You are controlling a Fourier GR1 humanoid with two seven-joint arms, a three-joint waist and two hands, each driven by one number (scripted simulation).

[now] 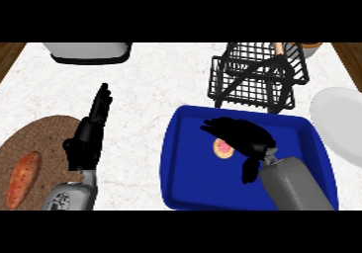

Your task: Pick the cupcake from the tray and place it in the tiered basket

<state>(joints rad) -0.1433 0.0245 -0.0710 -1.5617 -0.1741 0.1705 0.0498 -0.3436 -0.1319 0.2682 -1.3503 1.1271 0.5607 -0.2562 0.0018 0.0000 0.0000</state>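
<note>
Meanwhile, the right hand (239, 134) is being held over the blue tray (190, 188), its fingers curved and partly spread just beside the pink-topped cupcake (222, 148), which is lying on the tray, not grasped. The left hand (90, 129) is being kept straight-fingered beside the brown mat (45, 136); the black tiered basket (253, 74) is being left standing behind the tray.

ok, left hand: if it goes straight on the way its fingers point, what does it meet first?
Probably the grey appliance at the counter's far edge. The left hand points up-view, slightly right, over bare counter; height is unclear, so it might pass above it.
</note>
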